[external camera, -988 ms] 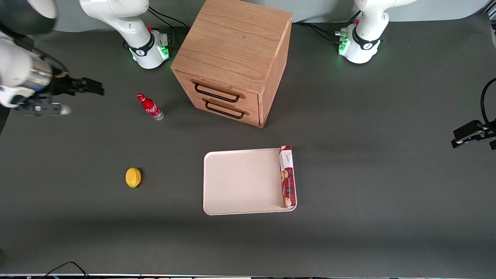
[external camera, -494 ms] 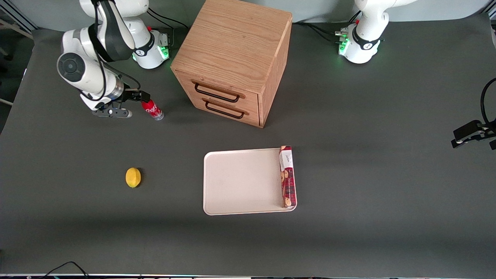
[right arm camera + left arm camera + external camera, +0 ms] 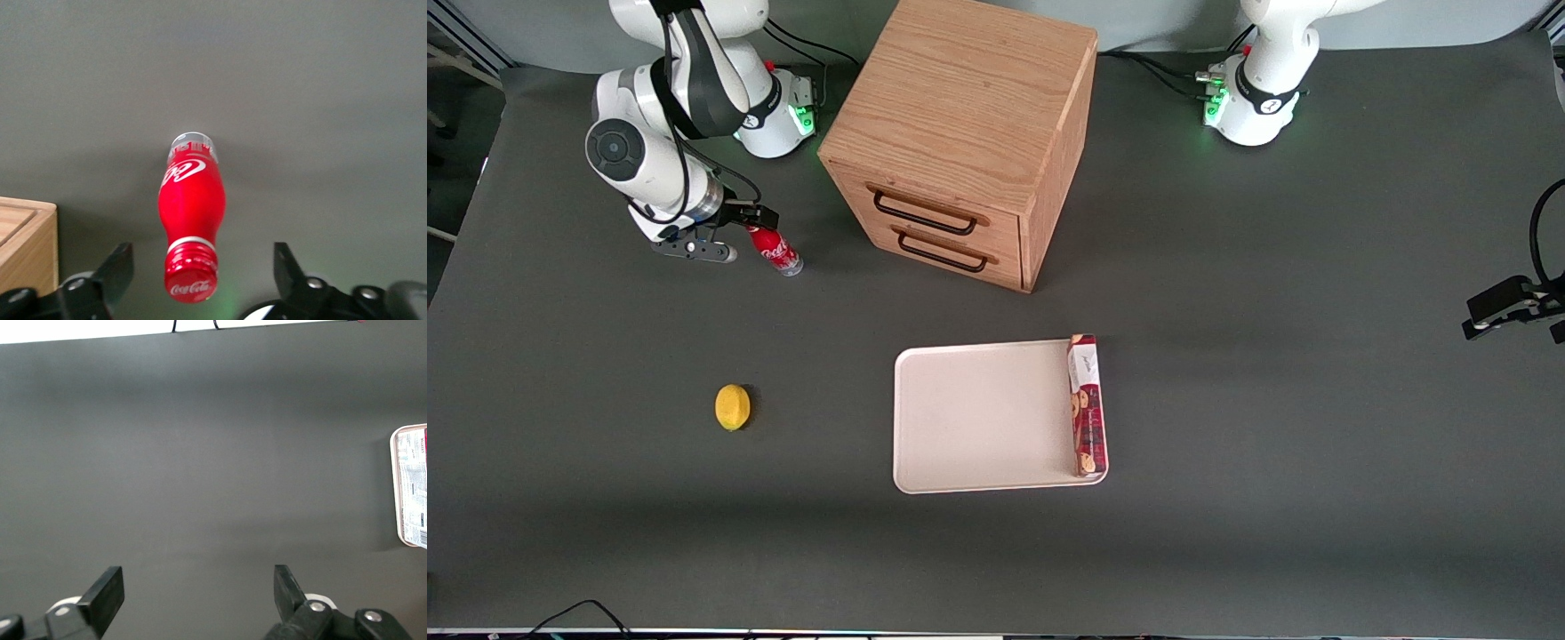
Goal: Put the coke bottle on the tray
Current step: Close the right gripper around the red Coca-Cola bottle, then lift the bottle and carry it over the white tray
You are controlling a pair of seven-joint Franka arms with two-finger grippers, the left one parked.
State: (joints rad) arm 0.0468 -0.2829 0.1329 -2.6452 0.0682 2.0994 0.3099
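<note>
The coke bottle is small, with a red cap, red label and clear base. It stands on the grey table beside the wooden drawer cabinet, toward the working arm's end. My gripper hangs just above its cap with the fingers open. In the right wrist view the bottle sits between the two spread fingertips, untouched, and my gripper is centred over the cap. The cream-white tray lies nearer the front camera, in front of the cabinet.
The wooden drawer cabinet stands close beside the bottle, both drawers shut; its corner shows in the right wrist view. A long red cookie box lies along one edge of the tray. A yellow lemon lies nearer the front camera.
My gripper has swung in from the table's end and come down over the bottle's cap. The bottle, tray, box and lemon have not moved.
</note>
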